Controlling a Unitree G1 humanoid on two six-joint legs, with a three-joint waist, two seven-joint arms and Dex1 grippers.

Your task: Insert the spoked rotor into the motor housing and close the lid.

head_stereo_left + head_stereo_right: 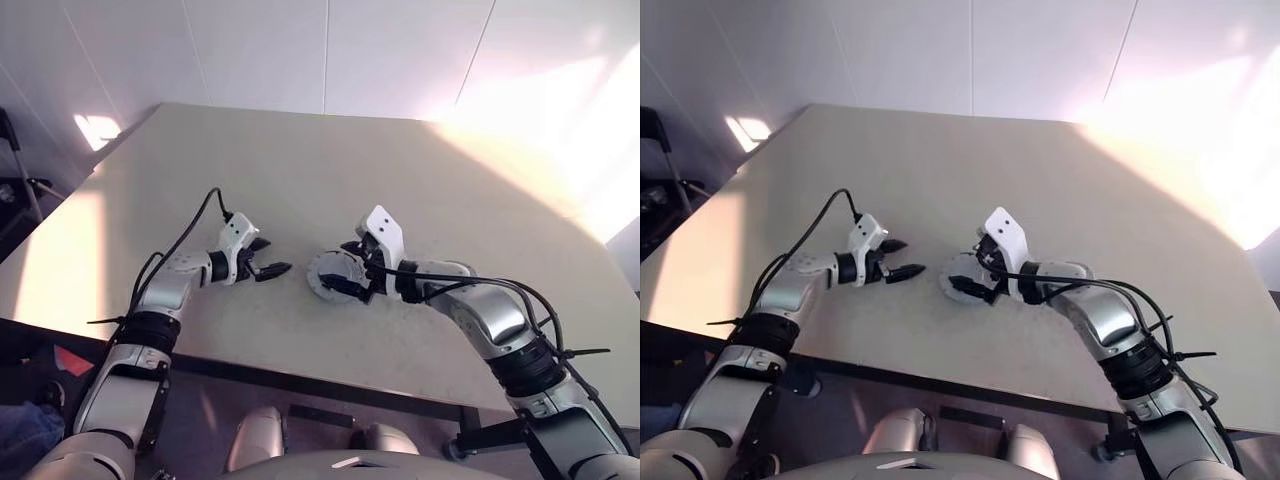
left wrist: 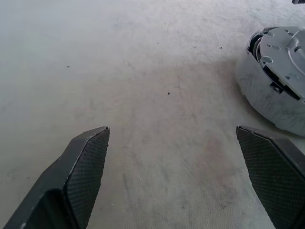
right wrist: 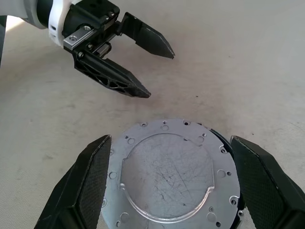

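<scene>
The lid [image 3: 167,176], a grey metal disc with small holes around its rim, lies flat on the motor housing [image 3: 219,138], of which a dark rim shows at one side. The spoked rotor is hidden. My right gripper [image 3: 170,139] is open, one finger on each side of the lid, apart from it. In the head views it hovers just over the stack [image 1: 325,272] near the table's front middle. My left gripper [image 1: 272,257] is open and empty a short way to the left, pointing at the stack. From the left wrist the lid [image 2: 281,52] lies beyond the fingers.
The pale table [image 1: 300,170] stretches far back and to both sides, with its front edge close below the grippers. A black cable [image 1: 190,230] loops above my left forearm. Dark furniture [image 1: 15,190] stands off the table at far left.
</scene>
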